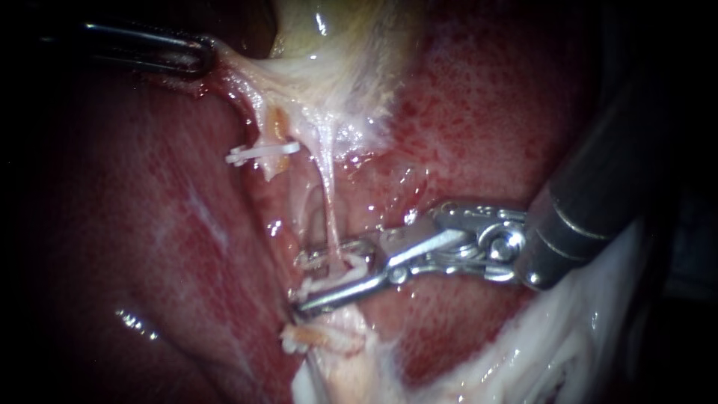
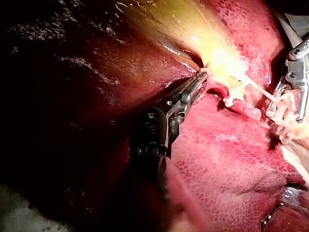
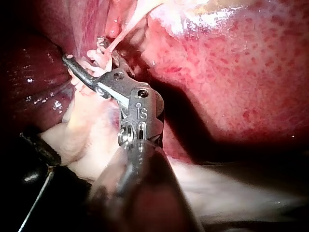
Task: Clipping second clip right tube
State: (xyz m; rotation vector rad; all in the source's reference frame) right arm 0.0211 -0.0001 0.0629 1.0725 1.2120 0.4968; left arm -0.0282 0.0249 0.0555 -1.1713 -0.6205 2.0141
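Your right instrument point(image 1: 329, 277) comes in from the right and sits low on the right tube point(image 1: 329, 202). Its hand straddles the tube from both sides, part spread, pinching a new clip point(image 1: 351, 273) that is loaded between its two halves. The clip looks not yet squeezed flat. In the right wrist view, the tube drops straight into the hand of that instrument point(image 3: 89, 60), so the line-up looks fine.

Just below the hand on the same tube is a ridged whitish piece point(image 1: 314, 338). It's probably an older clip, but I can't be sure. Placing the new clip just above it would make sense, with a stretch of bare tube left higher up.

Your left instrument point(image 1: 209, 54) is at the upper left, hand pressed together on the edge of the gallbladder point(image 1: 336, 45). The pull lifts it off the liver point(image 1: 149, 224) and stretches the tube thin and taut, which is why it stands clear for clipping.

The left tube point(image 1: 273, 127) carries a white clip point(image 1: 262, 152), well apart from your working hand.

Risk: a thin tube under tension could tear, or the clip could catch only part of it.
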